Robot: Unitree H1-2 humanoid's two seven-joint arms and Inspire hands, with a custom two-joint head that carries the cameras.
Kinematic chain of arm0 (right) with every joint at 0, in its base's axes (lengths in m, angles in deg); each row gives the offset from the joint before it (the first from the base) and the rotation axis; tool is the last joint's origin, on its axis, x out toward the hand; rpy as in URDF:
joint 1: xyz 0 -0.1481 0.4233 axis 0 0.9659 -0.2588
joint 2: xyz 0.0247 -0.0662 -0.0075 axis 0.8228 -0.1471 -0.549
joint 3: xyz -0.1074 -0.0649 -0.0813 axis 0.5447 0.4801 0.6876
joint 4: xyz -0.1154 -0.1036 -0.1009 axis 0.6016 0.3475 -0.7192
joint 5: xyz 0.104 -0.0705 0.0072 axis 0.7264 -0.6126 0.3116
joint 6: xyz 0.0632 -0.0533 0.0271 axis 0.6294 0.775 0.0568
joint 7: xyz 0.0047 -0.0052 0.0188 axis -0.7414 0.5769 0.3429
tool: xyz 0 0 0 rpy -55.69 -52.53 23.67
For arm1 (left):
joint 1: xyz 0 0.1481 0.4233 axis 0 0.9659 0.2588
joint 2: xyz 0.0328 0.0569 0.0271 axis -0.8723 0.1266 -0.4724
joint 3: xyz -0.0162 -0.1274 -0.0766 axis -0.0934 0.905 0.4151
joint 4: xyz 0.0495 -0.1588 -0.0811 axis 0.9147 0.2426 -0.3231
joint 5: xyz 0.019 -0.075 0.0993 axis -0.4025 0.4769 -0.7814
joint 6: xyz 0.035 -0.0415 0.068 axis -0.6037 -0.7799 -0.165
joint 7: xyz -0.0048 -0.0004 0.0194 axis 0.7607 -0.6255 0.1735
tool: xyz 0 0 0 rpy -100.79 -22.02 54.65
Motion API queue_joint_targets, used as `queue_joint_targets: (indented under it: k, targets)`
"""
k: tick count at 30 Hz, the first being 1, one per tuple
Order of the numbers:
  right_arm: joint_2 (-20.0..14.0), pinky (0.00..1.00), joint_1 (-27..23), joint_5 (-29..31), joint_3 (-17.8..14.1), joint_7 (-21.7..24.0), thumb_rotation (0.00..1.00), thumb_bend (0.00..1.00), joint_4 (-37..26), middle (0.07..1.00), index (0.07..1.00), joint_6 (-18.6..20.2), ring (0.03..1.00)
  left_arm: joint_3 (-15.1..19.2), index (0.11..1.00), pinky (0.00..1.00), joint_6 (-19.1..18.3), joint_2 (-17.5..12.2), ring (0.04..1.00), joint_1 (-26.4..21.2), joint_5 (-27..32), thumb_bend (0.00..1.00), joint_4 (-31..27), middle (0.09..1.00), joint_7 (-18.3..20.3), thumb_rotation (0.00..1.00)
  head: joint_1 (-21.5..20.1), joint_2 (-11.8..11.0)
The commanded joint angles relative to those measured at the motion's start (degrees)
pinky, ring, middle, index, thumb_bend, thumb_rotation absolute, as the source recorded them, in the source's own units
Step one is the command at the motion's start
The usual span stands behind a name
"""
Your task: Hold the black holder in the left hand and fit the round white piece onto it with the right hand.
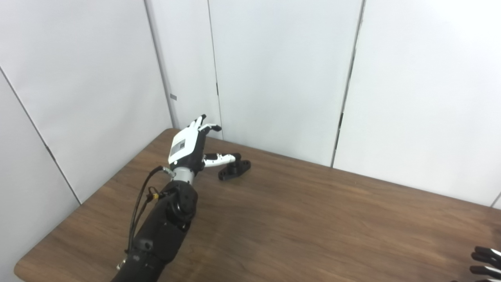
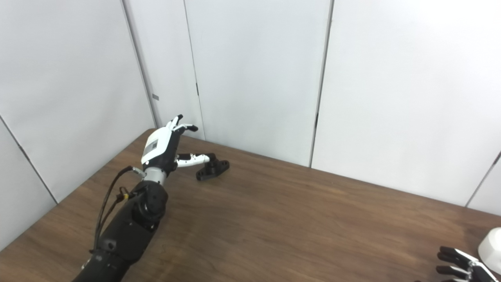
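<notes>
The left hand (image 1: 189, 145) reaches over the far left corner of the wooden counter (image 1: 297, 219), fingers spread apart and holding nothing; its thumb points toward the black holder (image 1: 235, 169), whose tip is at or just above the holder's top. The holder lies on the counter just right of that hand. At the lower right edge, the right hand (image 2: 458, 263) shows only its fingers, spread apart and empty, just beside the round white piece (image 2: 491, 245) resting on the counter.

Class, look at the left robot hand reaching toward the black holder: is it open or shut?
Open. The left robot hand has fingers spread, thumb beside the black holder, which sits on the table, not yet grasped.
</notes>
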Motion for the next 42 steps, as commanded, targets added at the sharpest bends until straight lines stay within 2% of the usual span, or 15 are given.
queue_joint_targets:
  k: [1,7,14,20,30,38,42]
  targets:
    - [-0.55,0.48,-1.08,0.32,-0.56,-0.27,0.00,0.50,-2.27,0.686,0.690,-0.63,0.608,-0.85,0.785,0.98,-1.70,-2.40,1.000,-3.39,-1.78,1.00,0.57,1.000,-0.12,0.55,-0.06,0.15]
    - [-0.47,0.47,-1.08,0.04,-0.52,-0.33,0.00,0.50,-2.35,0.680,0.688,-0.66,0.602,-3.58,0.799,0.94,-5.44,-3.01,1.000,-4.50,-1.60,1.00,4.66,1.000,1.76,0.65,-0.54,0.30]
    - [-0.18,0.47,-0.92,0.39,-0.52,-0.14,0.00,0.50,-3.19,0.683,0.682,-0.07,0.601,-5.42,0.802,1.00,-4.91,-3.53,1.000,-5.09,-0.26,1.00,8.23,1.000,2.73,0.69,-0.78,0.43]
    - [-0.02,0.46,-0.85,-0.16,-0.38,-0.30,0.00,0.50,-4.12,0.679,0.676,0.67,0.595,-6.10,0.799,1.00,-4.95,-3.26,1.000,-5.62,0.61,1.00,10.15,1.000,2.53,0.62,-0.88,0.54]
    - [-0.01,0.47,-0.48,0.05,-0.31,0.16,0.00,0.49,-5.50,0.684,0.678,1.94,0.601,-7.78,0.805,1.00,-5.33,-3.39,1.000,-6.47,0.15,1.00,12.95,1.000,1.36,0.59,-0.91,0.64]
    - [0.11,0.47,-0.07,-0.25,-0.20,0.08,0.00,0.49,-6.21,0.685,0.686,2.60,0.602,-8.50,0.800,1.00,-4.07,-3.30,1.000,-6.86,0.72,1.00,14.46,1.000,0.67,0.57,-1.09,1.21]
    - [0.23,0.47,0.13,-0.26,-0.11,0.00,0.00,0.49,-6.63,0.681,0.681,2.61,0.595,-8.70,0.766,1.00,-3.40,-2.84,1.000,-7.40,1.18,1.00,15.74,1.000,-0.29,0.52,-1.38,1.31]
